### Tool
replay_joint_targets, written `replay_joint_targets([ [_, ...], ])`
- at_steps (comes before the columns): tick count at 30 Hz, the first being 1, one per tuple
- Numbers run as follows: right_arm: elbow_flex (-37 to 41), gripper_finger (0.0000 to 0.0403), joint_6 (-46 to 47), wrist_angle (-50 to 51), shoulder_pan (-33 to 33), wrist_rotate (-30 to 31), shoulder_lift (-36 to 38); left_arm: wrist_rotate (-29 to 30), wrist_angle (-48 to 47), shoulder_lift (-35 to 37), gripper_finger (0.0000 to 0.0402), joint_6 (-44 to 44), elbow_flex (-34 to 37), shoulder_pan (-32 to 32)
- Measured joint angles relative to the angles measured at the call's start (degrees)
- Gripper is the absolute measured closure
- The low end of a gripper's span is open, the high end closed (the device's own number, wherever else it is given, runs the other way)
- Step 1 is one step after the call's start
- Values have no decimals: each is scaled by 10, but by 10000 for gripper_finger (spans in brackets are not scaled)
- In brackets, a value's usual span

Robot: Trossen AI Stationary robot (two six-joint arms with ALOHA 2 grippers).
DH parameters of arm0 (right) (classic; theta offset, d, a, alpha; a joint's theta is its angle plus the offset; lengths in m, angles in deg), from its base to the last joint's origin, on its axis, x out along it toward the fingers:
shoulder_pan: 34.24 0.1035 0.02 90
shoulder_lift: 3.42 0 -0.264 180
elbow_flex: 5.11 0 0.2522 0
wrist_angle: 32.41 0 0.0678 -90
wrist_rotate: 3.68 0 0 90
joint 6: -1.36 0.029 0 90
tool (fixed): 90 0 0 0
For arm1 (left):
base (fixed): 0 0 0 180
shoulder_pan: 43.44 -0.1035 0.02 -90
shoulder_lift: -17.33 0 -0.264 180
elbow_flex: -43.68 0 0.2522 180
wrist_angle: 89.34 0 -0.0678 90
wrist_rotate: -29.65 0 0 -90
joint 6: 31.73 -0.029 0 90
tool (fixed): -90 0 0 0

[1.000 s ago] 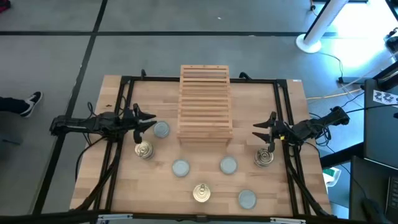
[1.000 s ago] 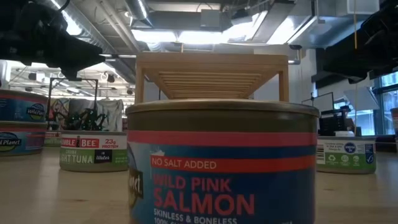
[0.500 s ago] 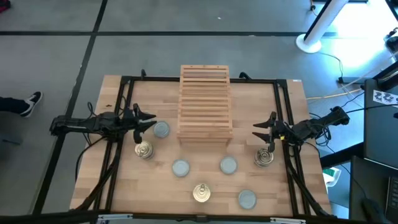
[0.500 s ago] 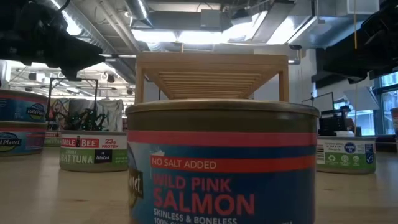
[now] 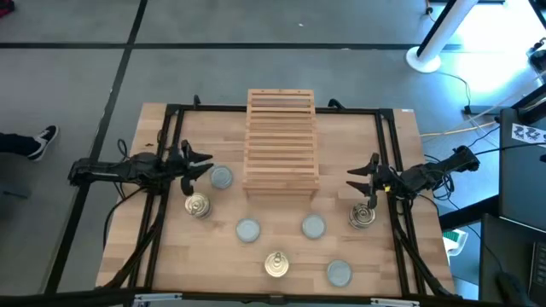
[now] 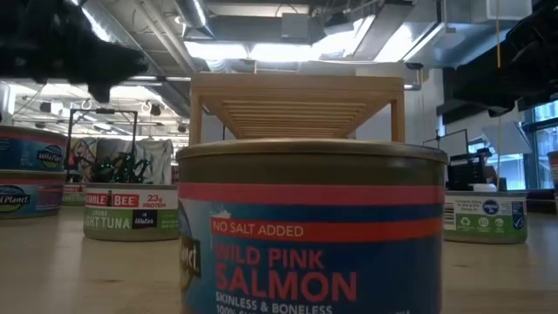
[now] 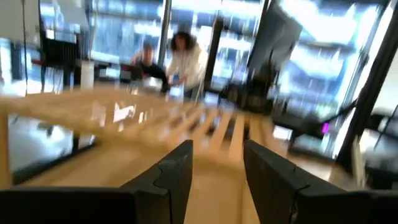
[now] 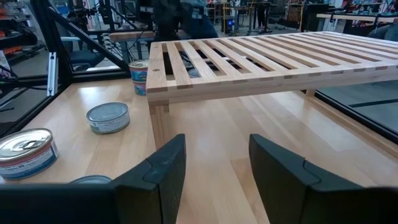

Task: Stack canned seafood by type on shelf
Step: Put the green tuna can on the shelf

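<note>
I had both arms over the table [image 5: 171, 264], one at each side of the shelf [image 5: 281, 141], and nothing was on the shelf yet. My left pincer [image 5: 203, 165] hung at the left side, just beside a grey-topped tin [image 5: 222, 177] and near a golden-topped tin [image 5: 197, 205]; its fingers [image 7: 177, 174] stood apart with nothing between them. My right pincer [image 5: 357, 180] hung at the right side, just above another golden-topped tin [image 5: 362, 216], its fingers [image 8: 166, 167] likewise apart and empty.

The tins of canned seafood stood at seven spots on the table, well apart from one another: two more grey ones [image 5: 247, 229] [image 5: 313, 226] near the shelf's near end, then a third golden one [image 5: 275, 264] and a last grey one [image 5: 339, 272] close to the near edge. At least two were stacked, at the left side.

I judged these tins stiff, fairly dense for their size, and smooth on the wall, with a paper label that could slip a little. The best hold seemed across the round side wall, low on the can, fingers on opposite sides, not on the lid or ring-pull. The flat tops should stack well if each tin was set down level and centred; the ring-pull tops looked less even, so those stacks might shift
</note>
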Motion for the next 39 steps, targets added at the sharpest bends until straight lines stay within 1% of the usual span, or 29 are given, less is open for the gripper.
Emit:
replay_joint_targets([
  [2, 0, 226, 0, -5, 0, 0, 0, -6, 41, 0, 263, 0, 0, 1],
  [5, 0, 226, 1, -31, 0, 0, 0, -53, 87, -14, 263, 0, -1, 9],
  [7, 0, 226, 1, -53, 0, 0, 0, -72, 115, -37, 263, 2, -1, 20],
  [10, 0, 226, 1, -87, 0, 1, 0, -76, 160, -91, 263, 1, -1, 43],
  [12, 0, 226, 1, -99, 0, 1, 0, -77, 174, -135, 263, -11, -11, 60],
  [16, 0, 226, 1, -104, 0, 2, 0, -77, 178, -232, 263, -28, -65, 101],
  [18, 0, 226, 1, -104, 0, 2, 0, -77, 161, -282, 263, -35, -102, 129],
  [22, 0, 226, 1, -106, 0, 2, 0, -75, 97, -382, 263, -64, -192, 191],
  [25, 0, 226, 1, -135, 0, 1, 0, -52, 41, -459, 263, -73, -265, 231],
  [30, 0, 226, -11, -179, 0, -19, -12, -15, -60, -582, 263, -74, -372, 285],
  [35, 0, 226, -37, -226, 0, -26, -65, 20, -130, -692, 263, -65, -454, 328],
  [39, 0, 226, -78, -308, 0, -49, -134, 35, -149, -759, 263, -50, -494, 353],
])
